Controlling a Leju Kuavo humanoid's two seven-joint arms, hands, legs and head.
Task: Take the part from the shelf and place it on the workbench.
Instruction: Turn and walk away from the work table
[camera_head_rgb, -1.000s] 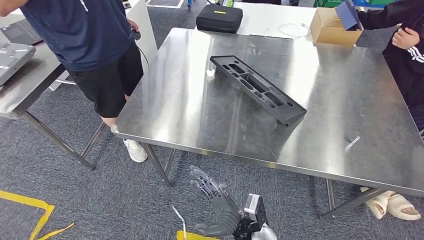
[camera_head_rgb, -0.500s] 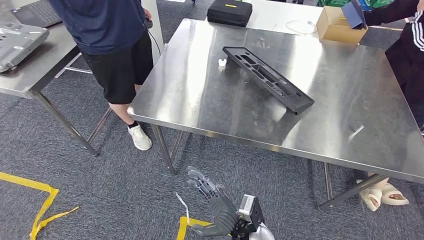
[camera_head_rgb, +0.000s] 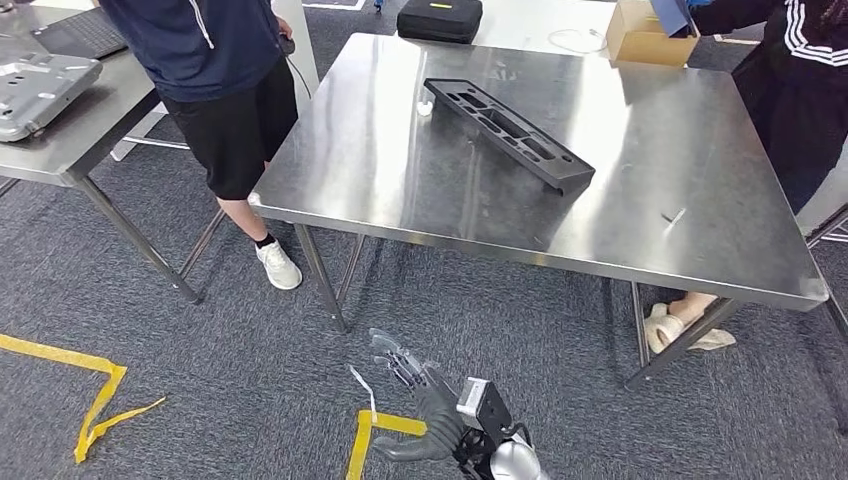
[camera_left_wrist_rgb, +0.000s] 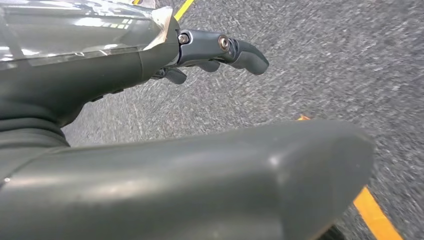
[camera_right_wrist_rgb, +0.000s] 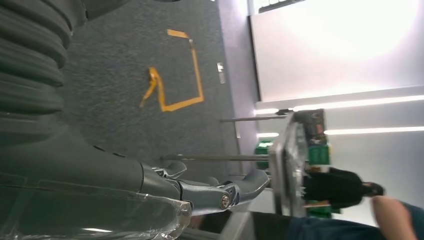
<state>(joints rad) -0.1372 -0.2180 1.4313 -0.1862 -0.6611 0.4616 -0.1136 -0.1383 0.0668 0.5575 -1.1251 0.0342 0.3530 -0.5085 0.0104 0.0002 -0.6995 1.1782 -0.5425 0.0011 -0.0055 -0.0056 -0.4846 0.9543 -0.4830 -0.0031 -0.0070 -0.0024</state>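
At twelve o'clock on the desk (camera_head_rgb: 640, 215) lies the part (camera_head_rgb: 506, 130), long, rigid, cut-outs offering holds; left robot hand (camera_head_rgb: 415, 398) hangs spread, empty.

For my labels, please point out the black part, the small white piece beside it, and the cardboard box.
black part (camera_head_rgb: 508, 133), head view, middle of its top face
white piece (camera_head_rgb: 424, 107), head view, its centre
cardboard box (camera_head_rgb: 636, 45), head view, front wall

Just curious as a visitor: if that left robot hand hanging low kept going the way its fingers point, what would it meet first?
Probably nothing solid: the left robot hand points across grey carpet toward the steel table, though depth is unclear.
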